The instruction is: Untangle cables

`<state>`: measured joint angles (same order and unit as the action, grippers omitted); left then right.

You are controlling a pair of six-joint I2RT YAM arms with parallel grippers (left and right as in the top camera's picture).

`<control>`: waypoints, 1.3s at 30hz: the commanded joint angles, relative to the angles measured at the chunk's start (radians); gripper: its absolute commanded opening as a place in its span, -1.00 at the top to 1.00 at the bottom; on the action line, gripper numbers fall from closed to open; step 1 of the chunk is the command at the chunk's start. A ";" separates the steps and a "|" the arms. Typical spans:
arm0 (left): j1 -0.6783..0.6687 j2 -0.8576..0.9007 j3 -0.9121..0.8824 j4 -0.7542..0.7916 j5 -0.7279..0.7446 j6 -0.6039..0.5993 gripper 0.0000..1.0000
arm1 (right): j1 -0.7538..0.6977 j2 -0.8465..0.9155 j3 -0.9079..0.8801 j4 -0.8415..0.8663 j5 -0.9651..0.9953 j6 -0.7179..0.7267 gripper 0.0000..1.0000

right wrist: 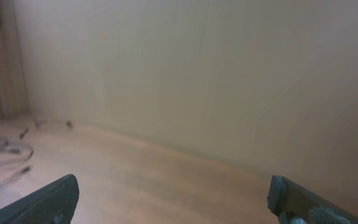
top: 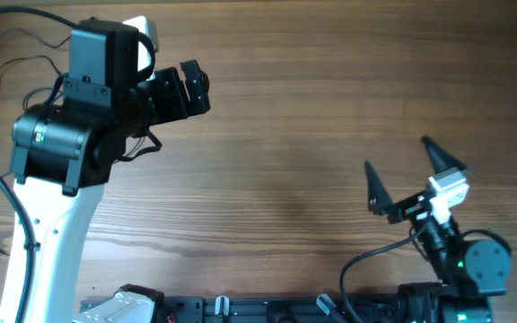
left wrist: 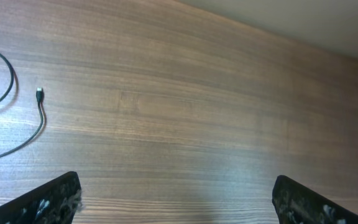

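Observation:
Thin black cables lie at the table's far left. In the overhead view they (top: 25,61) loop beside and partly behind the left arm. In the left wrist view one cable (left wrist: 40,118) curves on the wood and ends in a small plug (left wrist: 39,94), with another loop (left wrist: 10,78) to its left. My left gripper (left wrist: 179,208) is open and empty, well to the right of that cable; it also shows in the overhead view (top: 194,85). My right gripper (top: 407,175) is open and empty at the right, far from the cables. Blurred cables (right wrist: 5,155) show at the left of its wrist view.
The wooden table (top: 312,108) stretches between the two arms. The left arm's body (top: 61,144) covers part of the left side. The arm bases and a black rail (top: 267,309) run along the front edge. A pale wall (right wrist: 197,74) stands behind the table.

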<state>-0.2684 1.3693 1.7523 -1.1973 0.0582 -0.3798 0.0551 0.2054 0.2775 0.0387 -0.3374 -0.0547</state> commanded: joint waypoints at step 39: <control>-0.004 0.003 0.000 0.003 -0.044 0.012 -1.00 | -0.002 -0.189 -0.272 -0.018 0.083 0.188 -1.00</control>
<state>-0.2684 1.3693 1.7523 -1.1980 0.0578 -0.3794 0.0551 0.0257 0.0063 0.0189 -0.2684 0.1162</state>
